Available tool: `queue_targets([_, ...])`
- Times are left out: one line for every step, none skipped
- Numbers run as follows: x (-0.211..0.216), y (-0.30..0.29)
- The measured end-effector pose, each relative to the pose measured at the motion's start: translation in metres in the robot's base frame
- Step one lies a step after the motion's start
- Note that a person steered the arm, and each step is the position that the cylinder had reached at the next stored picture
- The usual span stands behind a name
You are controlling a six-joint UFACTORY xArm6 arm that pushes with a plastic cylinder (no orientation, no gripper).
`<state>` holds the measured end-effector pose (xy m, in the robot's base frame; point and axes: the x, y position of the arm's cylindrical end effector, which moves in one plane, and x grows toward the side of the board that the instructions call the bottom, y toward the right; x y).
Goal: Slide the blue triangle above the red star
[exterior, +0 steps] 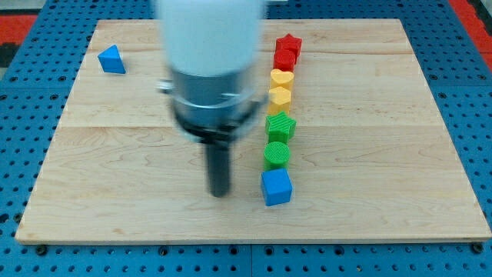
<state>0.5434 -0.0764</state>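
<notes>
Camera view, sole entry.

Table: pale wooden board on a blue pegboard base.

Tool: a straight dark rod under a blurred white and grey arm housing. It had no jaws to open or close and held nothing. My tip rested on the table towards the bottom edge, just left of the blue cube and well apart from the blue triangle.

Blue triangle: lay alone near the top-left corner, touching nothing.

Red star: near the top edge, right of centre, heading a column that ran down towards the bottom edge. A second red block sat just below it, shape unclear.

Remaining column, top to bottom: yellow heart, a second yellow block, a green block of ribbed outline, a green cylinder, blue cube.

Handling note, by judgement: the blue triangle looked small, rigid and light, likely to slide easily on the smooth wood and to turn if struck off-centre. It cannot be gripped; contact is best made squarely on its left flat face, pushing along the top edge. Little room showed between the red star and the top edge, so the final approach would need care.
</notes>
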Motion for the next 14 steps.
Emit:
queue_targets([-0.083,-0.048])
queue_targets([-0.131,-0.104])
queue_targets([-0.166,-0.154])
queue_targets([-0.242,-0.148])
queue_targets([-0.251,-0.159])
queue_targets([-0.254,-0.219])
queue_targets([-0.296,-0.174])
queue_targets([-0.319,-0.066])
queue_targets([-0.321,-0.124])
queue_targets([-0.307,-0.224])
queue_targets([-0.289,-0.152])
queue_targets([-0.311,-0.030])
queue_targets([-0.311,-0.089])
queue_targets([-0.291,-0.071])
